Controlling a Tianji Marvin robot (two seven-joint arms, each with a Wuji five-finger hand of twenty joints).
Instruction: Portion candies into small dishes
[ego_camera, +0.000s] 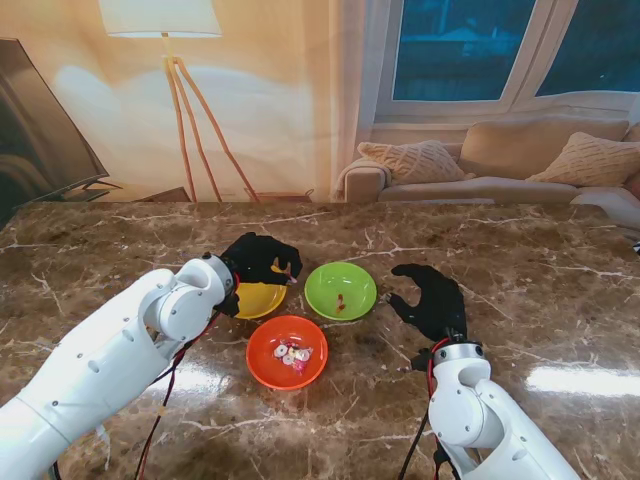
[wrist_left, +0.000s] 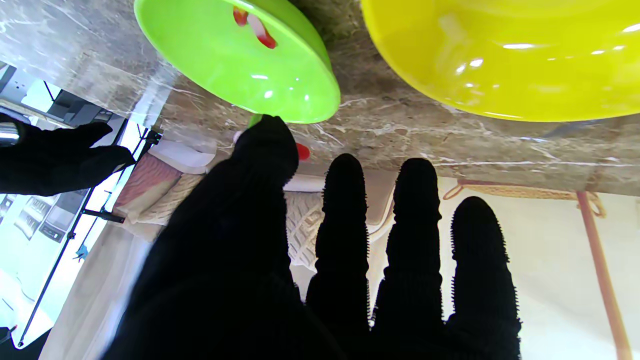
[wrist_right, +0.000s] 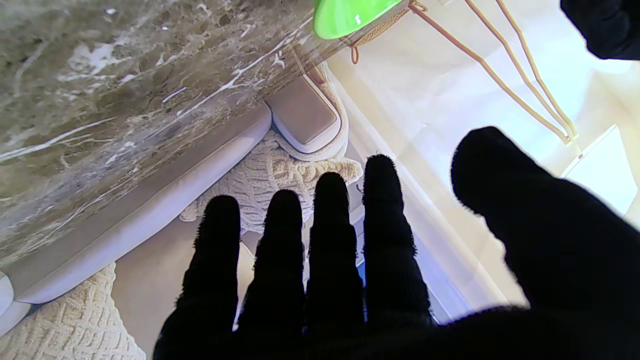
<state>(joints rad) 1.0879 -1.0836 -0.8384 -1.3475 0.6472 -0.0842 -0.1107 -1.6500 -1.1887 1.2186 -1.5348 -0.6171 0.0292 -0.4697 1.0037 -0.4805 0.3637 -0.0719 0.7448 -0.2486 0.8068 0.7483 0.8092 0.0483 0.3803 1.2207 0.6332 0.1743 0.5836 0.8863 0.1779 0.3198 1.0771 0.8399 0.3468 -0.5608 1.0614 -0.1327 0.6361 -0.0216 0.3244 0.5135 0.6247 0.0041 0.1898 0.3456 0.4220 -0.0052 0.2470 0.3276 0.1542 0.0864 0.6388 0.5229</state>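
Hovering over the yellow dish (ego_camera: 262, 299), the left hand (ego_camera: 262, 258) pinches a candy (wrist_left: 301, 151) at its thumb tip. The right hand (ego_camera: 432, 300) sits at 3 o'clock from the green dish (ego_camera: 340, 290), fingers spread, holding nothing.

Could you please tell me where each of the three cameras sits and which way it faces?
Stand: above the shoulders, facing down at the marble table; both arms show.
Left wrist: along the left robot hand toward the yellow dish.
Right wrist: along the right robot hand toward the sofa.
All share the green dish.
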